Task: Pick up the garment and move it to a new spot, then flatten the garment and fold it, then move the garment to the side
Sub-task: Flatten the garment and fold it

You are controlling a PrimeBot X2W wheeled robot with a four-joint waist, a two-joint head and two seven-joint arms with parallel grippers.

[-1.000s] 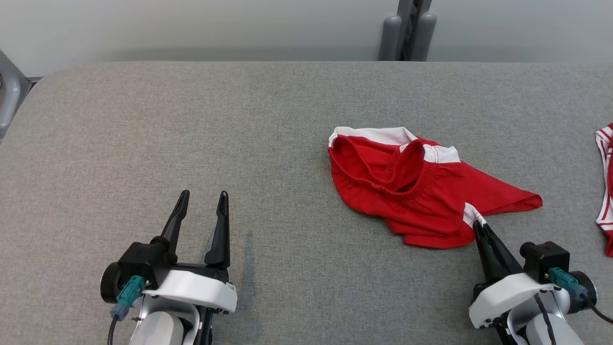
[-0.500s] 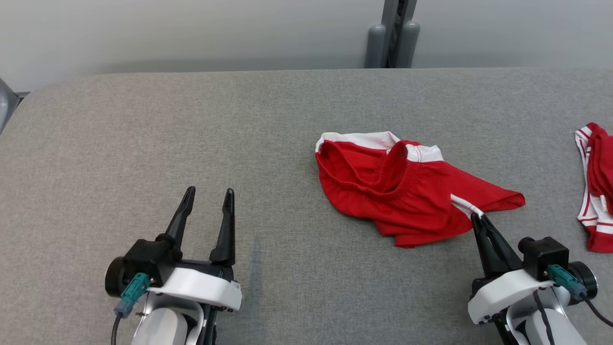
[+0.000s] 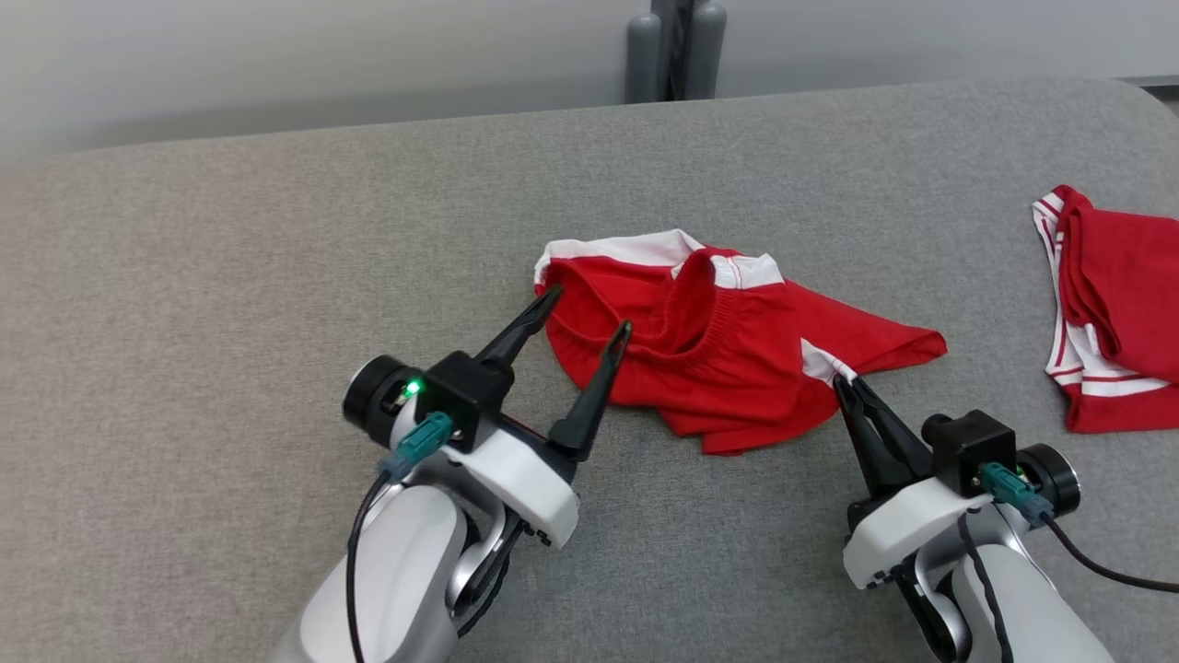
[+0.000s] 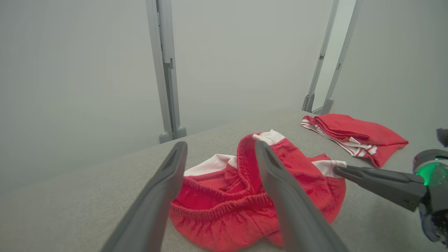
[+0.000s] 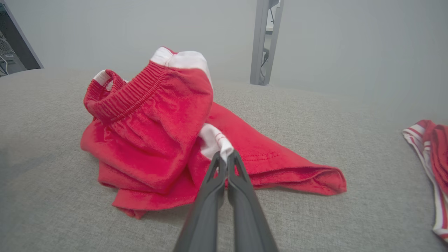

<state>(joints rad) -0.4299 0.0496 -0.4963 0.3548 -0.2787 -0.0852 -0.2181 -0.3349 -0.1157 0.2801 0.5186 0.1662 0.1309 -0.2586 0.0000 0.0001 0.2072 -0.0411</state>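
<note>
Grey fabric covers the table (image 3: 230, 230), which fills most of the head view beneath a pale wall. A grey post (image 3: 677, 51) stands behind its far edge at the top centre.

The red shorts (image 3: 728, 368), trimmed in white, lie crumpled in the middle of the frame. Their elastic waistband gapes open at the upper left, and one leg tapers to a point on the right.

The left gripper (image 3: 591, 308) reaches in from the lower left with its two dark fingers spread wide apart. The tips lie over the left end of the waistband, but whether they touch the cloth cannot be told. A small green light (image 3: 412, 388) glows on the wrist behind them. In the left wrist view the same two fingers rise from the bottom edge on either side of the raised waistband.

The right gripper (image 3: 843, 379) comes up from the lower right, its fingers pressed together and pinching a white-trimmed corner at the lower right edge of the shorts. The right wrist view shows that white cloth nipped between the fingertips at the centre of the frame, with the bulk of the shorts heaped to the upper left.

A folded red cloth (image 3: 1119, 304) with white stripes lies at the right edge of the head view, well apart from the shorts.
</note>
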